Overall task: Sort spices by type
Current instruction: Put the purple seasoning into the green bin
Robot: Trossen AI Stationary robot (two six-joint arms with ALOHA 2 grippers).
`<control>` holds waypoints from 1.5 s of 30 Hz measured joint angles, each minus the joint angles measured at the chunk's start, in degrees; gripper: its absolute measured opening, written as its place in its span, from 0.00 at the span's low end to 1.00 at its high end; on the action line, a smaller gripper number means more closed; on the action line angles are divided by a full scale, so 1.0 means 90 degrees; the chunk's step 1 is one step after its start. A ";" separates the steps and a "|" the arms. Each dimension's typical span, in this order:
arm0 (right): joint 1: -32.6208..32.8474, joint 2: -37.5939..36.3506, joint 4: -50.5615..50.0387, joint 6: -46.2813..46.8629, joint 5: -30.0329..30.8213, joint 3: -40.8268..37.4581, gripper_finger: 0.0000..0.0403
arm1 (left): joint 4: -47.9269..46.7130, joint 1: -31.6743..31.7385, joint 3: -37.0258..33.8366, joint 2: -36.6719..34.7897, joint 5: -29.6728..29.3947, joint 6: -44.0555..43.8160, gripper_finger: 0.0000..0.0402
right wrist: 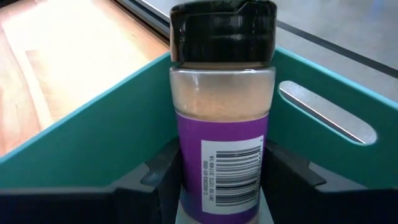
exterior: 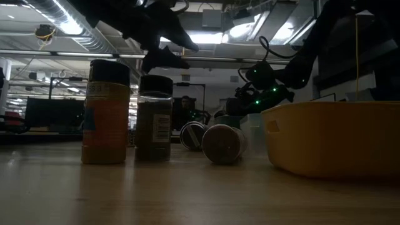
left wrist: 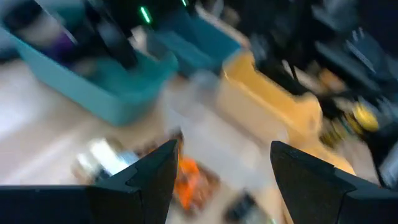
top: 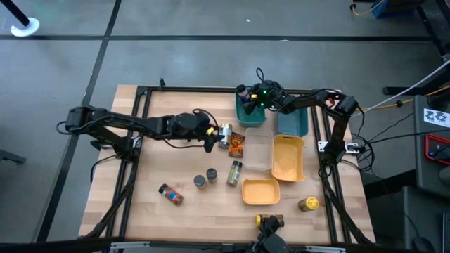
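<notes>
Two arms over the tabletop, the right one gripping a purple-labelled jar in a teal bin

Near edge, 5 o'clock: a yellow-lidded jar [top: 308,204] lies alone; at 7 o'clock a jar with a red-and-blue label [top: 170,194] lies flat. Toward the middle, an orange-brown packet [top: 237,145] lies just beside the left pincer [top: 211,140], whose arm reaches in high from 9 o'clock, fingers parted and empty. At the far side, 1 o'clock, the right arm bends down into the teal bin [right wrist: 74,146]; the right pincer [right wrist: 221,171] is closed on a purple-labelled jar [right wrist: 222,124] with a black lid, upright, barcode showing, its digits too small to read.
</notes>
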 joint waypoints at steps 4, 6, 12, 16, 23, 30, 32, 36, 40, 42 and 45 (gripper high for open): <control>-0.0002 0.0002 0.0033 -0.0139 0.0012 -0.0002 0.45 | 0.1085 0.0155 0.0000 0.0394 -0.0778 0.0299 0.60; 0.0000 0.0002 0.0073 -0.0161 0.0007 -0.0002 0.45 | 0.1719 0.0361 0.0000 0.0657 -0.0813 0.0299 0.60; -0.0002 0.0005 0.0133 -0.0550 0.0002 -0.0002 0.45 | 0.2731 0.1208 0.0182 0.1452 -0.0756 -0.0134 0.60; 0.0000 0.0005 0.0159 -0.0819 -0.0012 -0.0002 0.45 | 0.2743 0.1769 0.0706 0.2054 -0.0653 -0.0194 0.60; 0.0000 0.0005 0.0162 -0.0984 -0.0132 -0.0002 0.44 | 0.2054 0.2563 0.1850 0.3088 -0.0642 -0.0177 0.60; 0.0000 0.0005 0.0241 -0.0989 -0.0227 -0.0002 0.44 | 0.0794 0.3053 0.2725 0.3677 -0.0642 -0.0195 0.60; 0.0000 0.0005 0.0316 -0.0989 -0.0281 -0.0002 0.44 | 0.0528 0.3138 0.2830 0.3771 -0.0642 -0.0205 0.60; 0.0000 0.0005 0.0521 -0.1081 -0.0498 -0.0002 0.44 | 0.0298 0.3249 0.2880 0.3896 -0.0641 -0.0374 0.60; 0.0002 0.0005 0.0520 -0.1101 -0.0508 -0.0002 0.44 | 0.0237 0.3261 0.2880 0.3922 -0.0559 -0.0406 0.60; 0.0000 0.0005 0.0522 -0.1128 -0.0491 -0.0002 0.44 | 0.0323 0.3237 0.2880 0.3921 -0.0493 -0.0367 0.60; 0.0000 0.0005 0.0529 -0.1137 -0.0440 -0.0002 0.44 | 0.0299 0.3198 0.2880 0.3923 -0.0345 -0.0349 0.60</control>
